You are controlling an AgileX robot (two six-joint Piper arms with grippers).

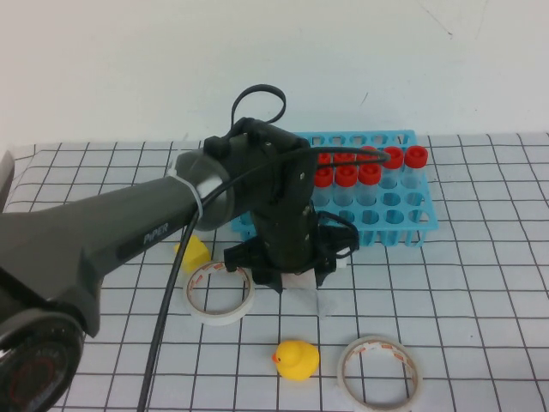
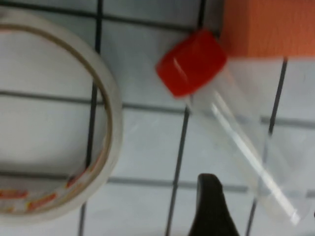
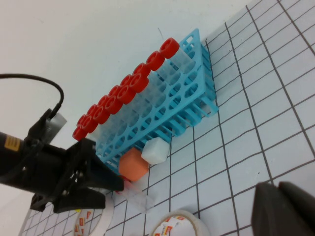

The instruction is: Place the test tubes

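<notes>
The gridded table [image 1: 480,283] fills the high view, and the left arm [image 1: 129,232] reaches in from 8 o'clock to its middle. The blue rack [image 1: 403,230] stands at 1 o'clock from the middle, with red-capped tubes [image 1: 369,172] upright in its far rows. The left gripper [image 1: 296,283] hangs low over the middle, its fingers spread apart and holding nothing. The right gripper [image 3: 278,206] shows only in its own wrist view, closed and empty, well apart from the rack. One tape roll [image 1: 193,302] lies at 8 o'clock of the left gripper, another [image 1: 346,374] at 5 o'clock. One yellow duck [image 1: 296,359] sits at 6 o'clock of it, a yellow block at 9 o'clock. An orange block [image 3: 133,164] and a white block [image 3: 156,151] lie just beside the rack's near wall. The loose test tube [image 2: 236,132] lies flat on the table under the left gripper, its red cap just beside the orange block.
</notes>
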